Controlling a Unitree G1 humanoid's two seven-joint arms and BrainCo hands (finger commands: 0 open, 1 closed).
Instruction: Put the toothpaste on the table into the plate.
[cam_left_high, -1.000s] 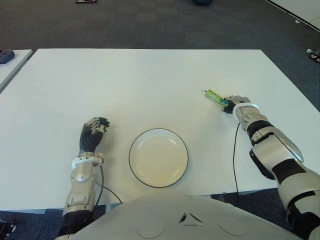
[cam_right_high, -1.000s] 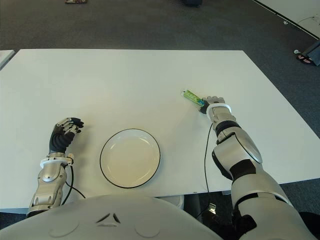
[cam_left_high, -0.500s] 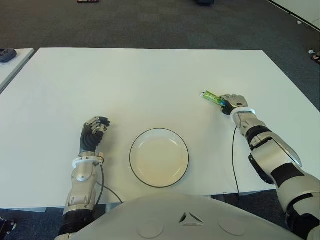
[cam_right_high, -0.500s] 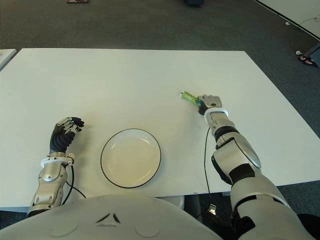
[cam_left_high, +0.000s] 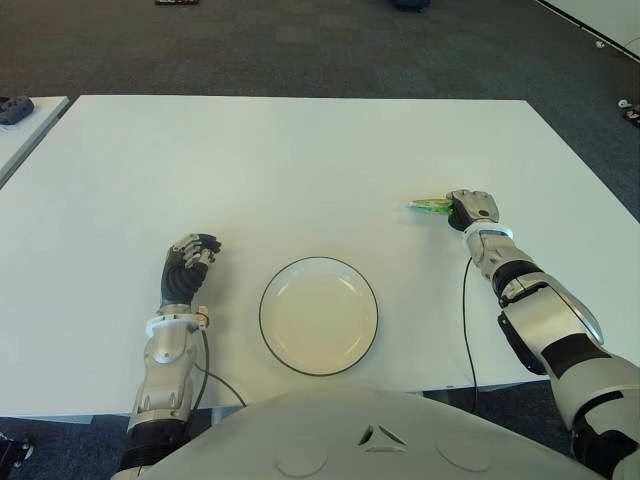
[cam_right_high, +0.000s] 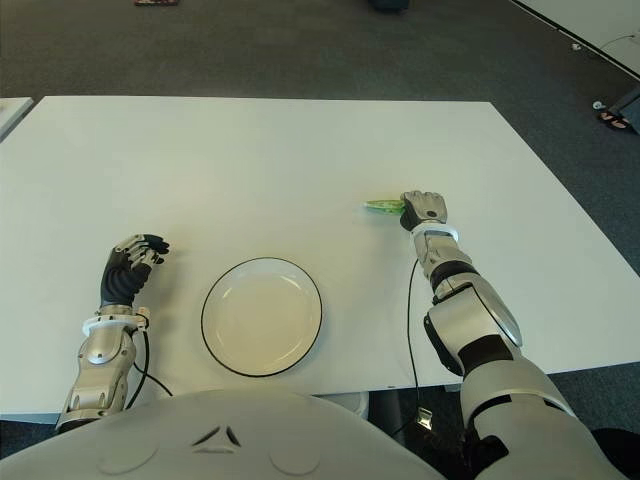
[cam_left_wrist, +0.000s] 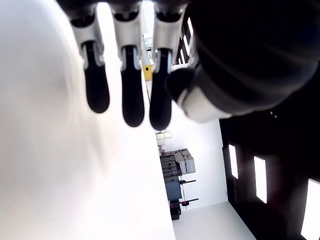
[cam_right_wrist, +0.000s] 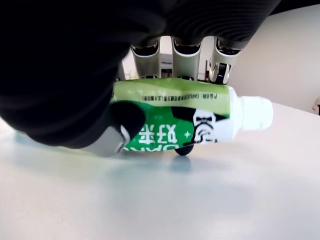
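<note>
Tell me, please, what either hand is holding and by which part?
The right hand grips the toothpaste tube around its green body, cap end free. The left hand holds nothing.

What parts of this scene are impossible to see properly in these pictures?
- Toothpaste: in the right wrist view its tail end is hidden inside the right robot hand; in the eye views its print is too small to read.
- Whether the tube is off the table: cannot tell.
- Left robot hand, left of the plate: its palm is cut off by the left wrist view's edge.

Office or lab: grey carpet (cam_left_high: 300, 50), white table (cam_left_high: 300, 150).
</note>
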